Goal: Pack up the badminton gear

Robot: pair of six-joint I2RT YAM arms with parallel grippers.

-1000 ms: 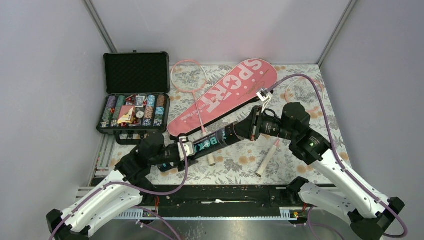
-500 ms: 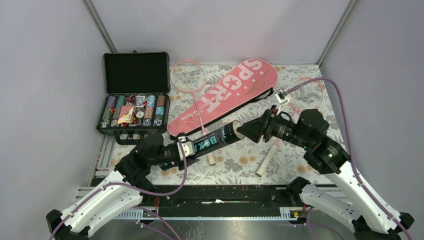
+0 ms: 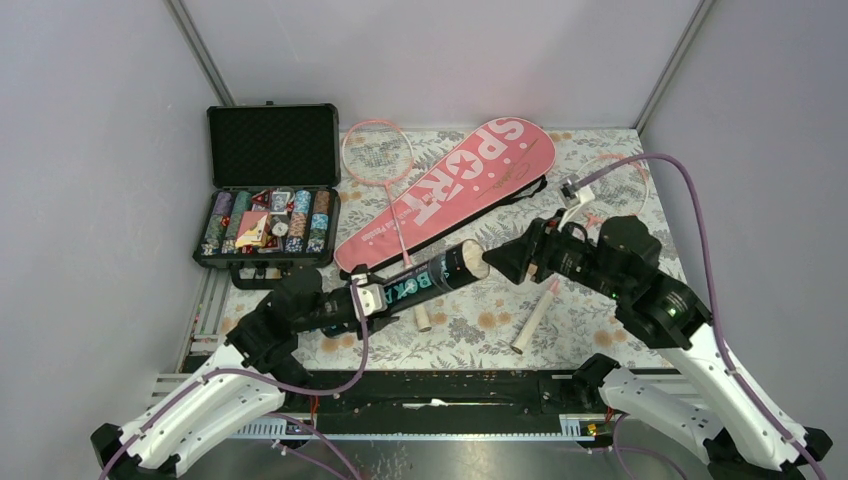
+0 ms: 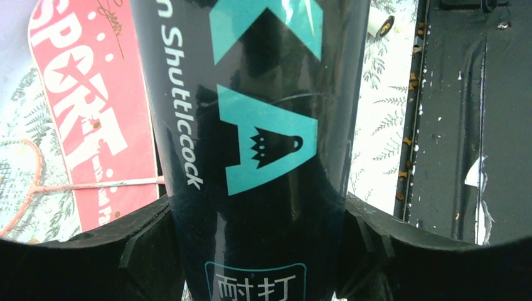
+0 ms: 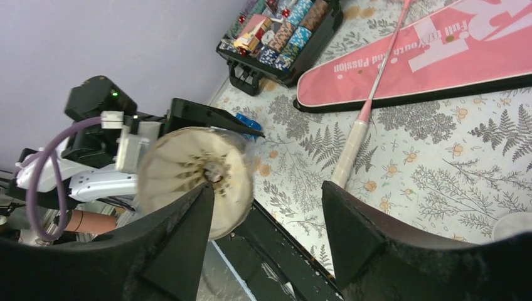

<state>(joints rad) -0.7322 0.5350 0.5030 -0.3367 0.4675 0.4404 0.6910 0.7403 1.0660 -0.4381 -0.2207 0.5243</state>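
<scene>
I see left gripper (image 3: pixel 366 298) clamped round black shuttlecock tube (image 3: pixel 425 280); tube held tilted above table, open mouth facing right arm; right gripper (image 5: pixel 268 188) has jaws spread, gripping nothing, just off tube mouth; feathered shuttlecock (image 5: pixel 194 172) sits in that mouth; pink SPORT racket bag (image 3: pixel 450 185) lies flat at far side, one racket (image 3: pixel 377 152) across it; second racket (image 3: pixel 532 315) on floral cloth (image 3: pixel 470 330) beneath right arm.

The raised tube (image 3: pixel 425 280) bars the middle; bare tablecloth (image 3: pixel 578 338) shows right of the racket handle (image 3: pixel 530 320) near the front.
</scene>
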